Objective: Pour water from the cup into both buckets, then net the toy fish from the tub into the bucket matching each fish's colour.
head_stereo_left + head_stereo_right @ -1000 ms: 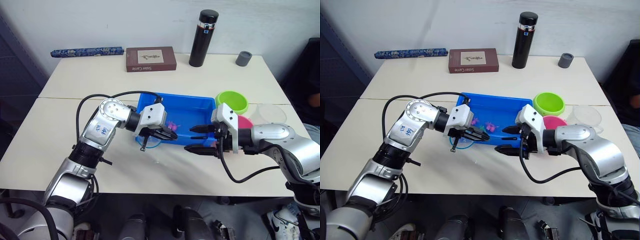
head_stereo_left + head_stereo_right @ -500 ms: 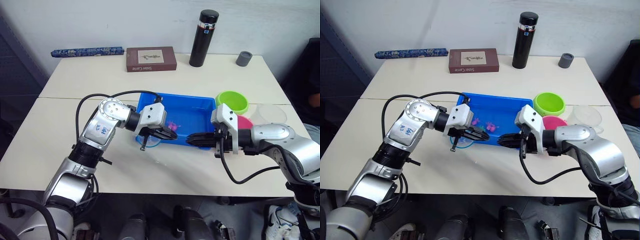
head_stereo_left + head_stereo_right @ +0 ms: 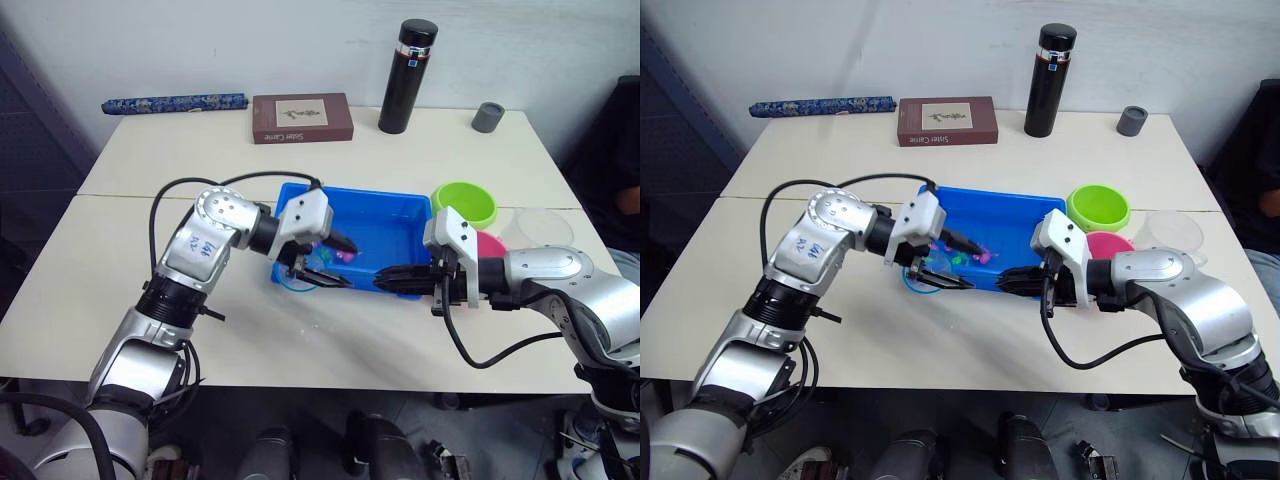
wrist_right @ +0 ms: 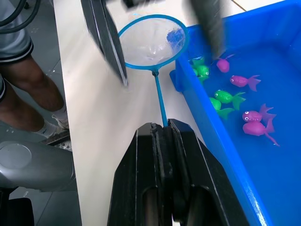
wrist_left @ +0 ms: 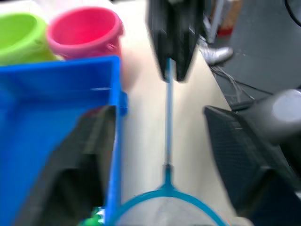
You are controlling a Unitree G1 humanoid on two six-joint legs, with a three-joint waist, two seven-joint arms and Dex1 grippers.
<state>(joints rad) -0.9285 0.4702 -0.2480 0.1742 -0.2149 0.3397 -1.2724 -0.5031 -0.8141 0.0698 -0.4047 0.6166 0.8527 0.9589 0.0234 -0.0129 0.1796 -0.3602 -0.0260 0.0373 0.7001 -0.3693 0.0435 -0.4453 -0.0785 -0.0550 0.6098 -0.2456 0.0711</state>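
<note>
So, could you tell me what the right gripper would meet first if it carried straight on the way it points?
Probably the left gripper: the right gripper, shut on the net handle, points along it toward the hoop, which lies between the left gripper's open fingers.

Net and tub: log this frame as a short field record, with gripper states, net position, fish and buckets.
right gripper: shut on the net handle
left gripper: open, fingers either side of the net hoop
net: on the table just outside the blue tub's near rim, no fish in it
blue tub: holds pink fish and green fish
green bucket: beside the tub's far right corner
pink bucket: next to the green one
clear jug: right of the buckets
</note>
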